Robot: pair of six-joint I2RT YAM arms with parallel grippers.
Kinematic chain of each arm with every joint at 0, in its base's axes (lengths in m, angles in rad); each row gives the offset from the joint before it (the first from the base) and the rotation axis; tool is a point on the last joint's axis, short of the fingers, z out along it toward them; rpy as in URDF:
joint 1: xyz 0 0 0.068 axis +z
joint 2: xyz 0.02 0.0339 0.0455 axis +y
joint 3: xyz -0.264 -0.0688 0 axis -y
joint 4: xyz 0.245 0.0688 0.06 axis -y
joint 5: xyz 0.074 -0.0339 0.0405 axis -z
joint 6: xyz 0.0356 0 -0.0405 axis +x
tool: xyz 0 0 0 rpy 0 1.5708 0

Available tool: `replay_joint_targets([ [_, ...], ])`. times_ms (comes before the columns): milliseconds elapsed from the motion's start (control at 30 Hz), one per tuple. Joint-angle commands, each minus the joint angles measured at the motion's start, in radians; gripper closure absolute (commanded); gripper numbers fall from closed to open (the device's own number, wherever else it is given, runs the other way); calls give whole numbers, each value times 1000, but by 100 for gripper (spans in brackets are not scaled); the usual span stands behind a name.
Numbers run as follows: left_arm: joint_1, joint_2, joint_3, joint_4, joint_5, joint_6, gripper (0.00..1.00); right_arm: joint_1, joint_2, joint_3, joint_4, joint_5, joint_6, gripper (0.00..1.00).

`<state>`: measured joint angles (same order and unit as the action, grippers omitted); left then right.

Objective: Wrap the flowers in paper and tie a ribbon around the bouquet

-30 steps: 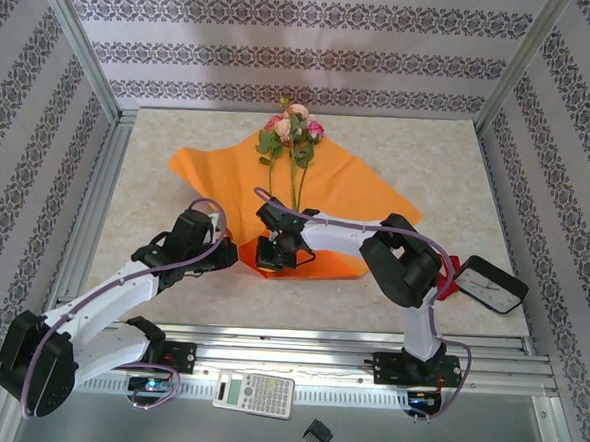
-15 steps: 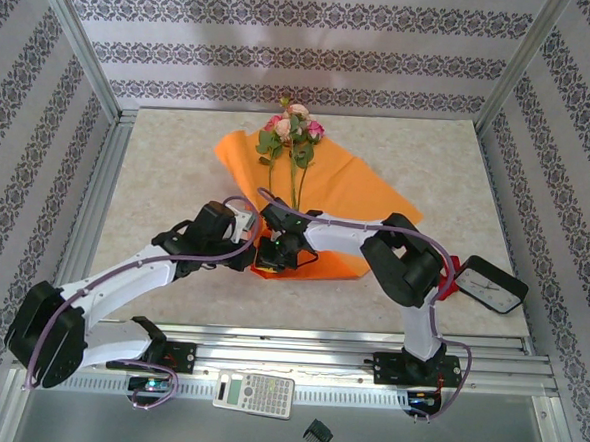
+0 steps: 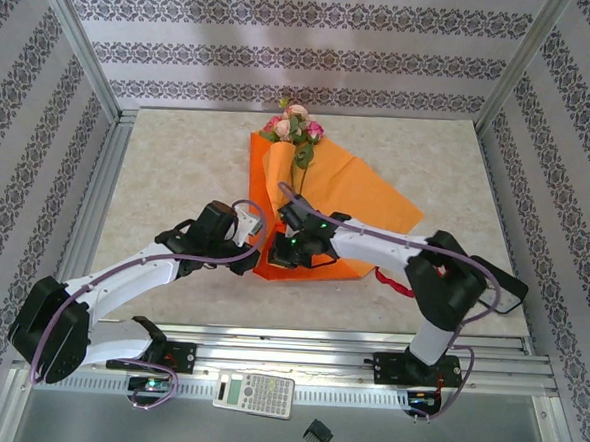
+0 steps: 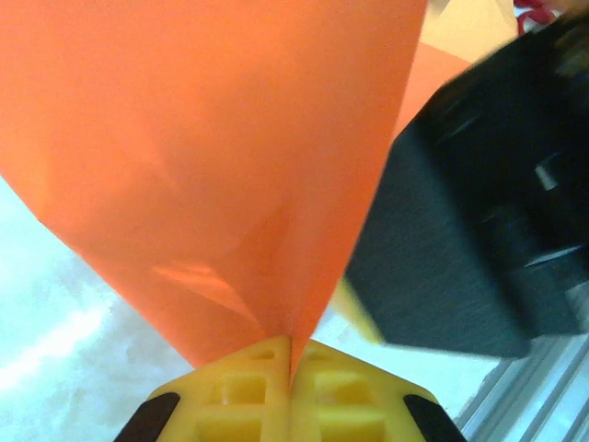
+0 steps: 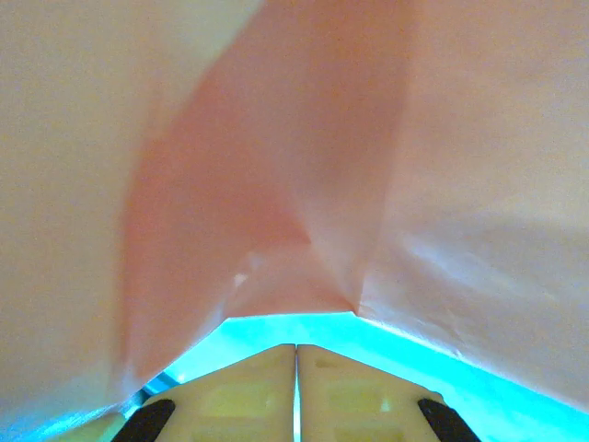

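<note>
The orange paper (image 3: 362, 190) lies on the table, its left flap standing up and folded over the stems of the flowers (image 3: 296, 128). Pink and cream rose heads show past the sheet's far edge. My left gripper (image 3: 257, 247) is at the paper's near corner, and in the left wrist view my left gripper (image 4: 291, 343) is shut on a fold of the paper (image 4: 212, 166). My right gripper (image 3: 285, 250) sits just beside it. In the right wrist view my right gripper (image 5: 296, 348) is shut, with the paper (image 5: 304, 166) just ahead of the tips. A bit of dark red ribbon (image 3: 396, 283) shows under the right arm.
A calculator (image 3: 254, 392) and a small black comb-like piece (image 3: 317, 435) lie on the metal ledge in front of the arm bases. Patterned walls and aluminium posts close in the table on three sides. A dark-framed object (image 3: 509, 286) peeks out behind the right arm.
My left gripper has moved a little to the right, and the paper's left flap has folded over the stems. The right arm's elbow has swung right, uncovering a bit of ribbon.
</note>
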<state>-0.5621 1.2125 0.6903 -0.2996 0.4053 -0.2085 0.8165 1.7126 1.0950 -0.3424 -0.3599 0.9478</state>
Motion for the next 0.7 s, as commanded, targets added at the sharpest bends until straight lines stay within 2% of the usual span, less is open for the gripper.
replay_joint_targets([
  [0,-14,31,6,43,65,54,100,-34,-129,-76,12,106,44,88],
  [167,-25,84,21,72,92,73,100,-54,-303,-171,110,146,60,69],
  [333,-44,130,53,92,94,75,100,-53,-330,-176,116,143,108,51],
  [433,-56,152,68,95,93,73,100,-52,-298,-168,127,139,130,47],
  [567,-71,164,77,101,86,70,100,-53,-231,-130,79,143,158,46],
  [667,-81,170,82,101,84,66,100,-54,-213,-142,108,150,198,44],
])
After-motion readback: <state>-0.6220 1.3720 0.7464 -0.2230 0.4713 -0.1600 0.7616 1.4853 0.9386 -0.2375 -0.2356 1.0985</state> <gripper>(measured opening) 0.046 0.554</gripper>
